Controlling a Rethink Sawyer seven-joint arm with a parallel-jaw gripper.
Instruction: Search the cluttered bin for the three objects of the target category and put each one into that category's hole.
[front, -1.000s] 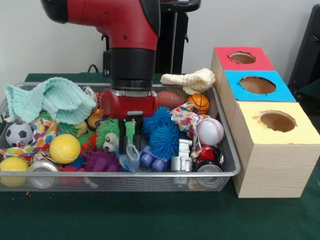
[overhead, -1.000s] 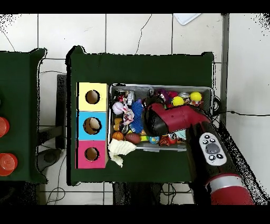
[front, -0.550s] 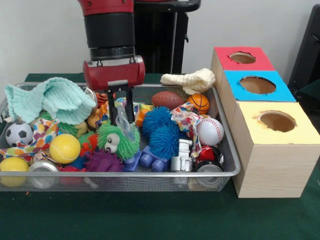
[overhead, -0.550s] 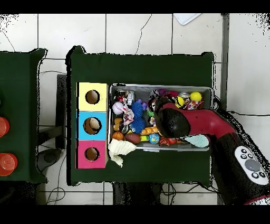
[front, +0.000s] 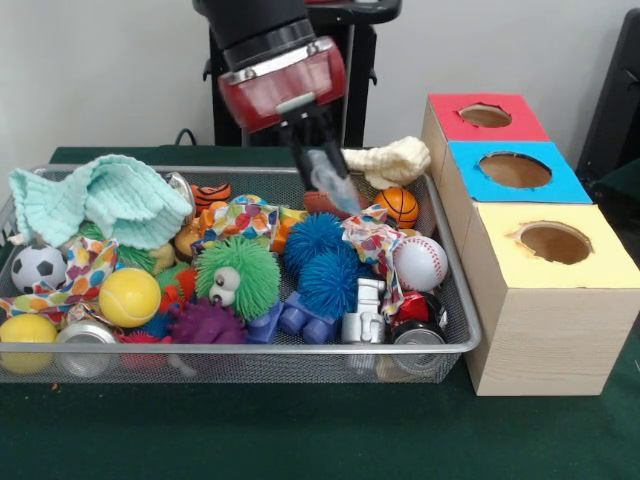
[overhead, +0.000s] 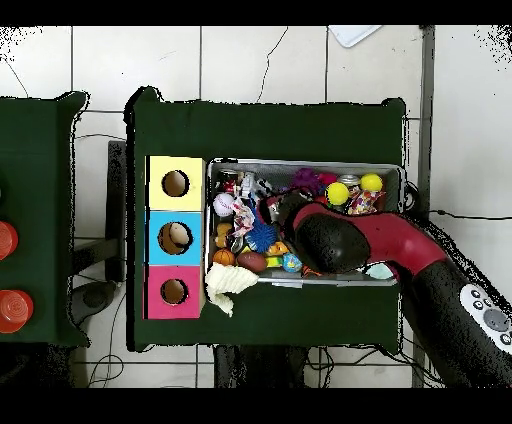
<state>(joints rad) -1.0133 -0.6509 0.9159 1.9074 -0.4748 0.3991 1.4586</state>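
Observation:
My gripper (front: 333, 190) hangs tilted above the back middle of the wire bin (front: 250, 349). It is shut on a crumpled piece of clear bluish plastic (front: 326, 176), held clear of the clutter. To the right stand three hole boxes in a row: red (front: 485, 115), blue (front: 514, 170) and yellow (front: 554, 242). In the overhead view the red arm (overhead: 335, 240) covers the gripper and the plastic; the yellow (overhead: 175, 183), blue (overhead: 175, 238) and red (overhead: 174, 291) boxes sit left of the bin.
The bin holds a green fuzzy toy (front: 237, 277), blue spiky balls (front: 325, 265), a baseball (front: 420, 262), a small basketball (front: 399, 206), a yellow tennis ball (front: 129, 296), a soccer ball (front: 37, 268) and a teal cloth (front: 100, 200). A cream knitted cloth (front: 385, 160) lies on the back right rim.
The gripper took hold of the clear plastic among the front toys, rose out of the clutter with it, and swung toward the right and back of the bin, now tilted.

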